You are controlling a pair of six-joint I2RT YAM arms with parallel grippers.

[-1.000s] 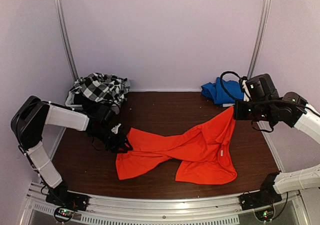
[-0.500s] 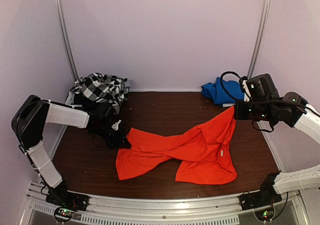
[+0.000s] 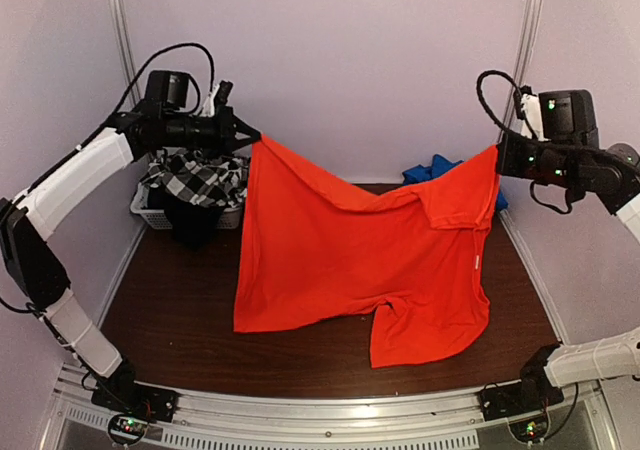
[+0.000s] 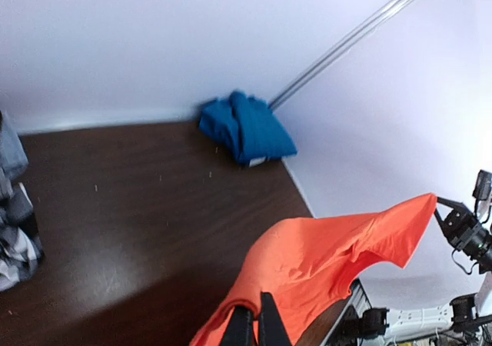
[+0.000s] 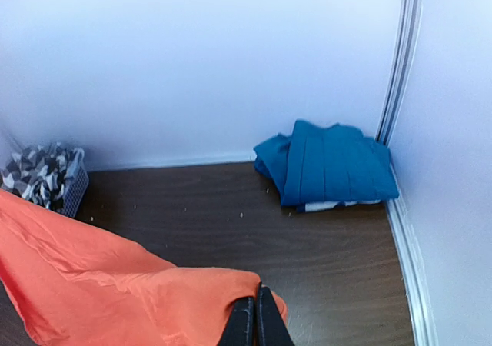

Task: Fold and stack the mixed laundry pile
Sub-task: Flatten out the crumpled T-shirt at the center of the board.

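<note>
The orange-red shirt [image 3: 350, 260] hangs spread in the air between my two grippers, its lower hem draping to the brown table [image 3: 170, 320]. My left gripper [image 3: 245, 135] is raised at the upper left and shut on one top corner of the shirt [image 4: 323, 261]. At the upper right, my right gripper [image 3: 497, 155] is shut on the other corner [image 5: 115, 292]. In the wrist views the left gripper [image 4: 254, 319] and the right gripper [image 5: 254, 304] each pinch orange cloth. The black-and-white checked garment [image 3: 195, 178] and a black one [image 3: 190, 220] lie heaped at the back left.
A white slatted basket [image 3: 150, 215] holds the checked and black cloth by the left wall. A folded blue cloth [image 3: 430, 170] lies in the back right corner, partly behind the hanging shirt. Metal wall rails [image 3: 525, 60] run up both back corners.
The left gripper closed on the shirt's left end. Both arms then rose, lifting the crumpled shirt off the table and stretching it out between them.
</note>
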